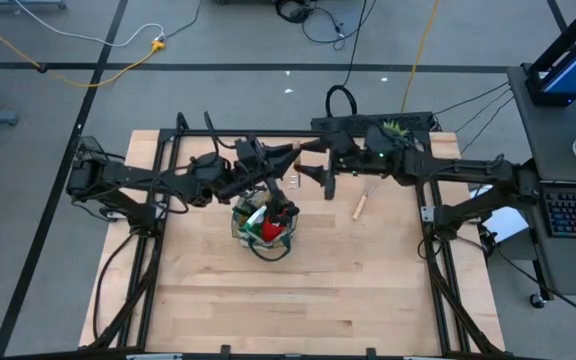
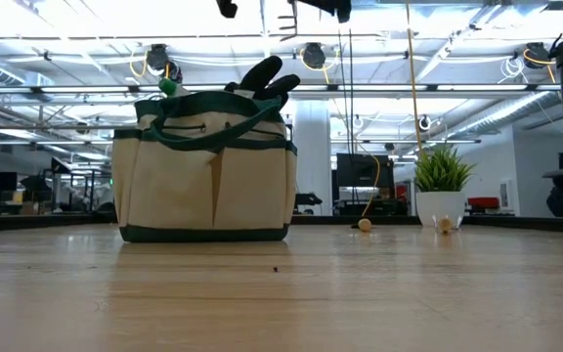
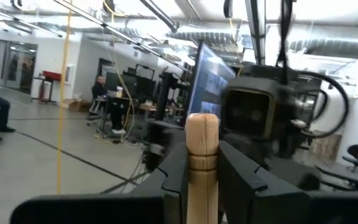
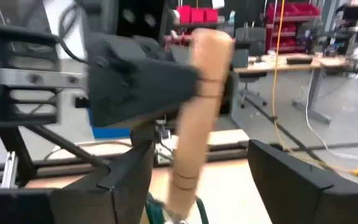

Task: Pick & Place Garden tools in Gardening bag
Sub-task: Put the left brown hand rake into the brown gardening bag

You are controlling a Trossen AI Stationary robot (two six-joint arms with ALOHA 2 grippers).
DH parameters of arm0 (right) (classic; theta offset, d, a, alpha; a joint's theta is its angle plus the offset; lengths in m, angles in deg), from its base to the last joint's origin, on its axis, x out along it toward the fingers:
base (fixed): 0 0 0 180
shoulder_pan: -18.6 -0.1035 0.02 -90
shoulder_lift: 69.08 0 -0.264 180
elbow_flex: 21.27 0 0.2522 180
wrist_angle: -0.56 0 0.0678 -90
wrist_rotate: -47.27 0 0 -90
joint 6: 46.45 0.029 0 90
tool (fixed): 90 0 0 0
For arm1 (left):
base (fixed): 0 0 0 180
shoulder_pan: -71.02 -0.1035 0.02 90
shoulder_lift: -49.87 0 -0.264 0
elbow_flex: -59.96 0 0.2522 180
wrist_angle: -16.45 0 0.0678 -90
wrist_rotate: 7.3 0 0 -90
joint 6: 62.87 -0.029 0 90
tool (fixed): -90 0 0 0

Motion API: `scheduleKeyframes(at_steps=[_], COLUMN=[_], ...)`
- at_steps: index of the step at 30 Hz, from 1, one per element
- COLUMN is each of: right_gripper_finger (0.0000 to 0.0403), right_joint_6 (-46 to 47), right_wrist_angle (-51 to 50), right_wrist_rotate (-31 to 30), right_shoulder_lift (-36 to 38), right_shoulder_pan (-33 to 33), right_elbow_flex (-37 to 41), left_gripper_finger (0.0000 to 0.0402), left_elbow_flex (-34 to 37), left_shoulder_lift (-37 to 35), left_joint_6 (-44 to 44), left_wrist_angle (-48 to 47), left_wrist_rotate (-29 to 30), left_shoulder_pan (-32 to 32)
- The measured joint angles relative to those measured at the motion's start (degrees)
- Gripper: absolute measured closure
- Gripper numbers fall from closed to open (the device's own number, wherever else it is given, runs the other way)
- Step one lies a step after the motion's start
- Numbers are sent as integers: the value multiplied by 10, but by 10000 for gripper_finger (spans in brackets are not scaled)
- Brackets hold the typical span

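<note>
Overhead: loose tool [image 1: 362, 206] on table | low: gardening bag [image 2: 204, 176] side.

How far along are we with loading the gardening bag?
Done: the gardening bag already holds the red glove. In hand: the left claw grips a wooden-handled tool in the air, and the right claw stands open around its handle. Left: bagging it, plus the two loose tools lying on the table.
</note>
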Motion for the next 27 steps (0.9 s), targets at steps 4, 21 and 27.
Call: scheduleKeyframes(at_steps=[4, 21, 27], right_gripper_finger=[139, 302, 347], right_joint_6=[1, 0, -1], right_wrist_angle=[-1, -26, -30], right_wrist_rotate=[1, 5, 14], right_shoulder_lift=[-24, -30, -29], right_shoulder_pan=[-6, -12, -16], right_elbow_flex=[-23, -37, -37], left_gripper_finger=[344, 344, 344], left_elbow_flex=[0, 0, 0], left_shoulder_lift=[0, 0, -1], left_joint_6=[0, 3, 3], left_wrist_angle=[-10, -31, -46], left_wrist_rotate=[-1, 2, 1], left_shoulder_pan=[8, 17, 18])
